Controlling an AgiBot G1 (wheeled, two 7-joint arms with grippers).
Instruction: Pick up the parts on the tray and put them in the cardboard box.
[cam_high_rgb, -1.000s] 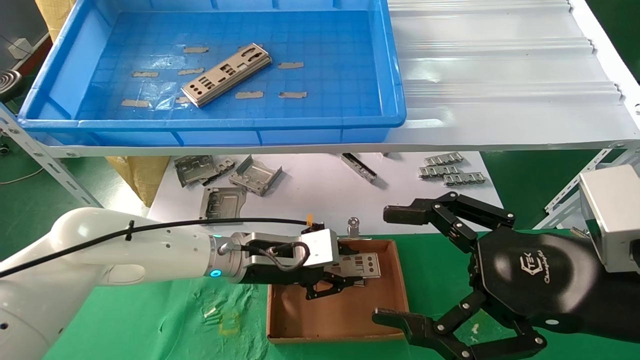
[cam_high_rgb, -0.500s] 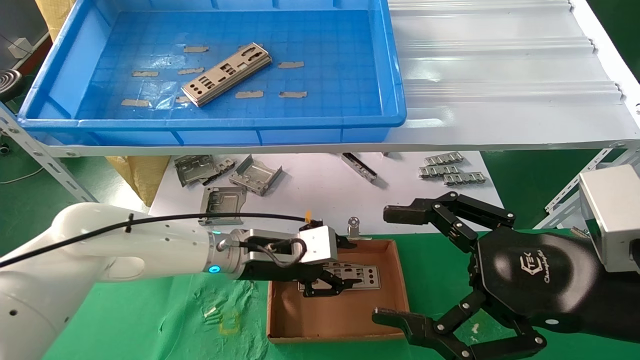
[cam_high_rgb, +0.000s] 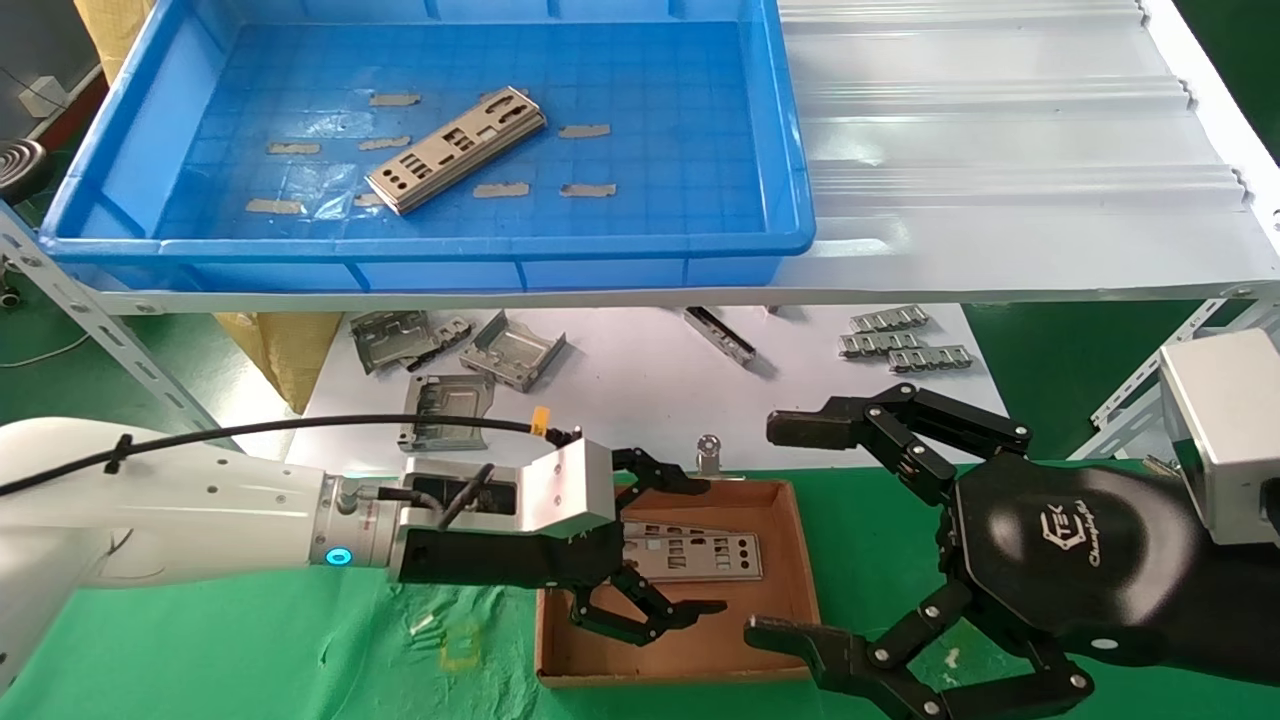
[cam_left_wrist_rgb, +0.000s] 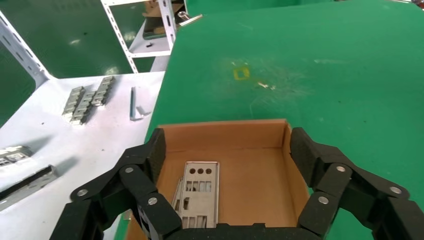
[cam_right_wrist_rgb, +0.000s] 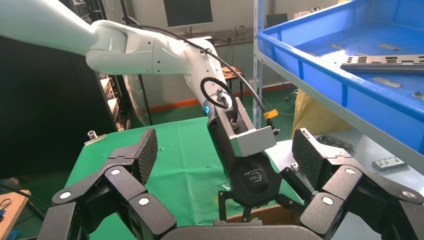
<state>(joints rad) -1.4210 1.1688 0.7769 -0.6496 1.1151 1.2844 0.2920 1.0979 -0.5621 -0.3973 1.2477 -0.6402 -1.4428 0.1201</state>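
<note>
One silver-grey punched plate (cam_high_rgb: 455, 150) lies slanted on the floor of the blue tray (cam_high_rgb: 420, 243) on the upper shelf. The brown cardboard box (cam_high_rgb: 700, 650) sits on the green cloth below, with plates (cam_high_rgb: 700, 552) lying flat inside near its far wall. My left gripper (cam_high_rgb: 705, 548) hovers open at the box's left side, its fingers spread either side of the plates and touching nothing. In the left wrist view the gripper (cam_left_wrist_rgb: 230, 146) frames the box (cam_left_wrist_rgb: 225, 135) and the plates (cam_left_wrist_rgb: 200, 192). My right gripper (cam_high_rgb: 780, 530) stays open and empty beside the box's right wall.
Bent grey brackets (cam_high_rgb: 510, 350) and linked clip strips (cam_high_rgb: 905, 340) lie on the white table under the shelf. A white corrugated sheet (cam_high_rgb: 1000, 150) covers the shelf right of the tray. A small metal clip (cam_high_rgb: 708, 452) stands at the box's far edge.
The left gripper opened and let the plate go in the box. It has also risen a little, and the plate stays in the box. The right arm has not moved.
</note>
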